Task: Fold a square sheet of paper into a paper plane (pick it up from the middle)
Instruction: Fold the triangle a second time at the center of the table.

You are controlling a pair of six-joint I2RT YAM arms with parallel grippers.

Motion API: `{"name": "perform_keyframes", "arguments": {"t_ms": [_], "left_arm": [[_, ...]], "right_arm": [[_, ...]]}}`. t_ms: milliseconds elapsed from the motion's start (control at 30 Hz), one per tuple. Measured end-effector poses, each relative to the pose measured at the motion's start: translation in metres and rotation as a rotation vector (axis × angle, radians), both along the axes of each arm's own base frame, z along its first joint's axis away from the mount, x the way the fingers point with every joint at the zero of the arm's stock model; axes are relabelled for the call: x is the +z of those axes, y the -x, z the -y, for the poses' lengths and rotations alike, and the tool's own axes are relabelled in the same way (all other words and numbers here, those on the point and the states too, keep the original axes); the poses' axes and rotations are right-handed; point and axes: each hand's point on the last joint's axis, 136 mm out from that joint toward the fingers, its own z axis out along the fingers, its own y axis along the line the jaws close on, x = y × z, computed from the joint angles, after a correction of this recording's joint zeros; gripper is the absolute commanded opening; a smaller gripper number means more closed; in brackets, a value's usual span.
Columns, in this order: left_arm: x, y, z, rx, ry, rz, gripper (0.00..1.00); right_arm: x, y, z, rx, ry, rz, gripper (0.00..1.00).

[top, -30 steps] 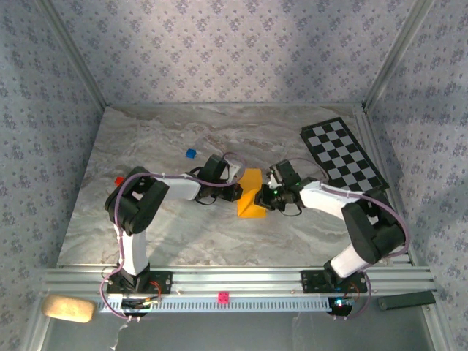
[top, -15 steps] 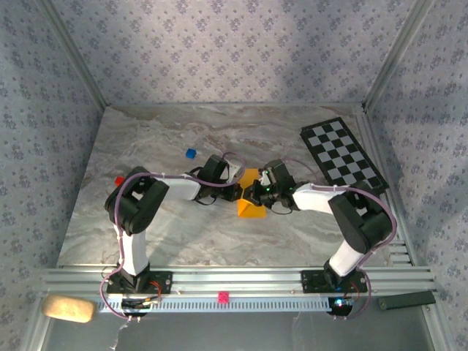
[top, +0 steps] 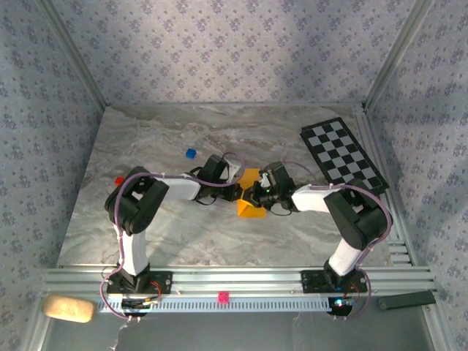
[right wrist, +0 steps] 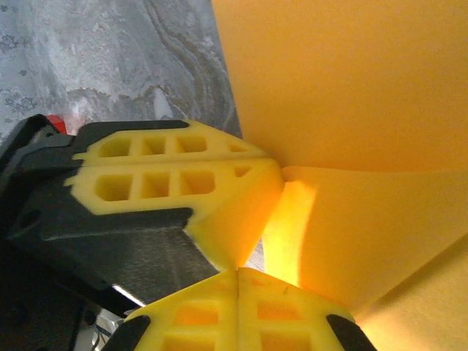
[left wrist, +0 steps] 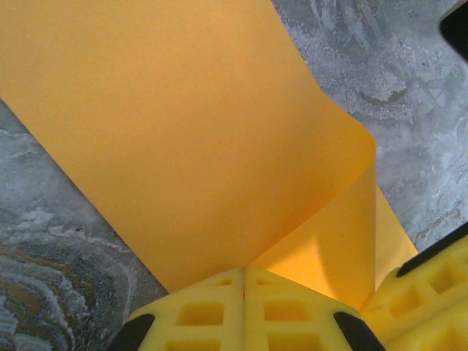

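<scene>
On a grey marbled tabletop [top: 183, 234], near its middle, the left gripper [left wrist: 245, 272] and right gripper [right wrist: 238, 274] are both pinching shut on a thin orange-yellow square sheet of paper [top: 250, 210], seemingly light, floppy, crease-prone and best held at its edges.

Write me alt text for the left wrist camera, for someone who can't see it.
The left tool, its yellow fingers shut, pinches the edge of the square sheet of paper, orange-yellow, which curls up and over in a soft fold. Grey marbled table shows on either side.
</scene>
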Motion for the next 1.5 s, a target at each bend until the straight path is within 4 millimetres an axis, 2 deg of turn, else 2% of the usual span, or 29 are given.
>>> {"name": "perform_keyframes", "arguments": {"t_ms": [200, 400, 600, 833, 933, 1067, 1333, 1433, 1500], "left_arm": [[0.000, 0.000, 0.000, -0.001, 0.000, 0.001, 0.00], [0.000, 0.000, 0.000, -0.002, -0.001, 0.002, 0.00], [0.000, 0.000, 0.000, -0.002, -0.001, 0.001, 0.00], [0.000, 0.000, 0.000, -0.002, -0.001, 0.002, 0.00], [0.000, 0.000, 0.000, -0.002, -0.002, 0.002, 0.00], [0.000, 0.000, 0.000, -0.005, -0.003, 0.005, 0.00], [0.000, 0.000, 0.000, -0.008, -0.004, 0.007, 0.00], [0.000, 0.000, 0.000, -0.007, -0.004, 0.007, 0.00], [0.000, 0.000, 0.000, -0.008, -0.004, 0.007, 0.00]], "right_arm": [[-0.018, 0.005, 0.005, -0.010, 0.019, -0.038, 0.00], [-0.020, 0.006, 0.007, -0.024, 0.007, -0.041, 0.02], [-0.011, 0.002, 0.012, -0.038, 0.001, -0.029, 0.03], [0.007, -0.022, 0.017, -0.078, -0.023, 0.013, 0.02], [-0.002, -0.025, 0.020, -0.091, -0.008, -0.005, 0.02], [-0.023, -0.018, 0.027, -0.102, 0.019, -0.045, 0.02], [-0.021, -0.018, 0.029, -0.106, 0.016, -0.047, 0.04], [-0.013, -0.020, 0.033, -0.111, 0.026, -0.047, 0.05], [-0.004, -0.028, 0.035, -0.118, 0.019, -0.025, 0.05]]}}
